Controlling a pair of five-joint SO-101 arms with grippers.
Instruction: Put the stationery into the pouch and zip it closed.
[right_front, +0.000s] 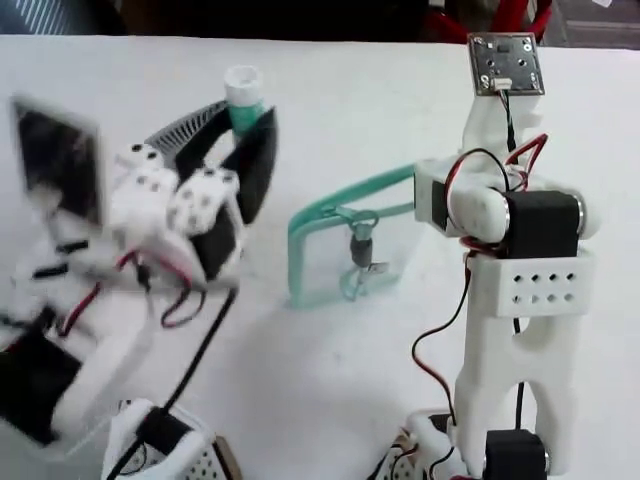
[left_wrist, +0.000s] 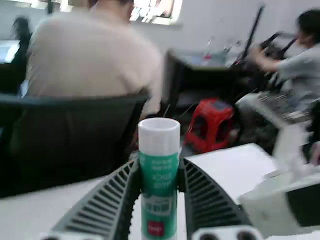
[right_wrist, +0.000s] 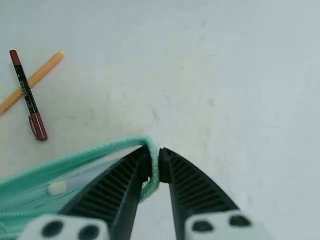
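Showing the left fingers (left_wrist: 112, 200) clamped on an upright glue stick (left_wrist: 159, 172), long axis vertical, with the pouch (right_front: 345, 255) lying on the bench (right_front: 330, 380) to their right, its green corner pinched between the closed right fingers (right_wrist: 125, 190).

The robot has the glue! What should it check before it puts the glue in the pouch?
1. Glue stick held firmly: ok. The left gripper is shut on it from both sides, and it stands upright.
2. Pouch held steady: ok. The right gripper pinches its green edge.
3. Pouch mouth open wide enough: cannot tell.
4. Glue stick over the pouch: not ok. In the high view it is off to one side of the pouch.
5. Pen and pencil packed: not ok. Both lie crossed on the table.
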